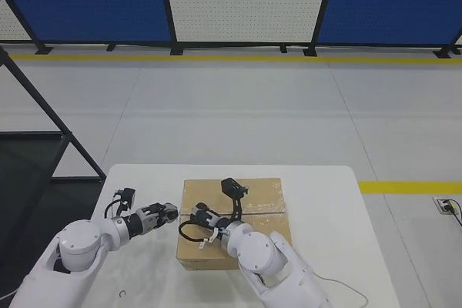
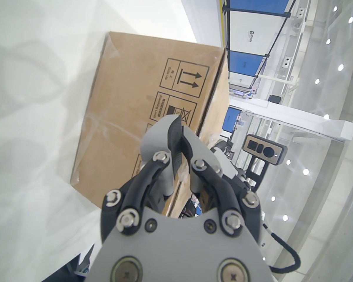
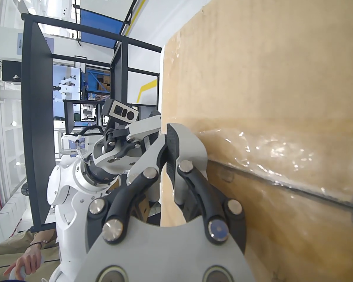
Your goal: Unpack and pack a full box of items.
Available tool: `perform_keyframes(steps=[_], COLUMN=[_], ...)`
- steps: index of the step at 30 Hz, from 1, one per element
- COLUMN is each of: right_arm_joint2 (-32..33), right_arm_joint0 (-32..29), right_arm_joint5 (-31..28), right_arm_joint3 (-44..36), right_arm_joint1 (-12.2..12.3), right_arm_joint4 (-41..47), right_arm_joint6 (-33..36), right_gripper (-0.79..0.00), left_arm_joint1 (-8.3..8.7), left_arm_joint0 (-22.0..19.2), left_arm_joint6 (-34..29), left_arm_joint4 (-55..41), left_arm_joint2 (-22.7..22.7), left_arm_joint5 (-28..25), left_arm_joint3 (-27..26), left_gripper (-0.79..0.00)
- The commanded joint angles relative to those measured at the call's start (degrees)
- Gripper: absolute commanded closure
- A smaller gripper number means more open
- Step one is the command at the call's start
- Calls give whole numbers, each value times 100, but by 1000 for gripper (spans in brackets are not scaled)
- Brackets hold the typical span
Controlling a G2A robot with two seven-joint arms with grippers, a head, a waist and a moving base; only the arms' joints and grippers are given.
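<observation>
At the middle of the white table [image 1: 331, 223] sits a brown cardboard box [image 1: 263, 197], flaps down, its seam sealed with clear, wrinkled, glossy tape [image 3: 261, 151]. Walls are flat, stiff corrugated board with sharp corners. Judged fairly heavy if full, and slippery where taped. Left gripper [image 2: 176, 136] is closed at the box's upper side edge; right gripper [image 3: 168, 145] is closed on top, near the same edge. Whether either pinches tape cannot be told. Best hold: a loose tape end or flap edge, not the smooth walls.
</observation>
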Motion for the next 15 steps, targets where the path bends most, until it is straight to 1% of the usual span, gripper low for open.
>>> perform_keyframes(steps=[1,9,15], right_arm_joint2=[16,46,66], right_arm_joint0=[-31,-125,-174], right_arm_joint5=[5,-1,-84], right_arm_joint3=[-28,-62,-142], right_arm_joint1=[6,16,9], right_arm_joint4=[-14,-65,-51], right_arm_joint6=[27,114,36], right_gripper=[0,0,0], left_arm_joint1=[-11,-51,-52], left_arm_joint0=[-41,-165,-148], left_arm_joint6=[-31,-93,-135], left_arm_joint4=[5,-4,20], left_arm_joint2=[33,104,73], left_arm_joint5=[-26,-107,-139], left_arm_joint3=[52,187,174], left_gripper=[0,0,0])
